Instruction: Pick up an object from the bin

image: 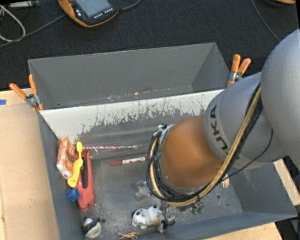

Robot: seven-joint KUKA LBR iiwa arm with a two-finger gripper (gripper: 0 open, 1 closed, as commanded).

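Here, claw [166, 219] mostly hidden under orange cover [186, 158] — grip state unclear, white toy [144, 217] just beside it.

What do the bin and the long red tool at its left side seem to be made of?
The bin looks like grey sheet metal with a matte finish; its far inner wall shows worn scratch marks. The long red tool seems to be plastic, judging by its even bright colour, though this is not certain.

Dark letters "UKA" run down the grey arm [217, 129], right beside the orange cover [186, 156]. Whatever starts the word is hidden at the casing's edge.
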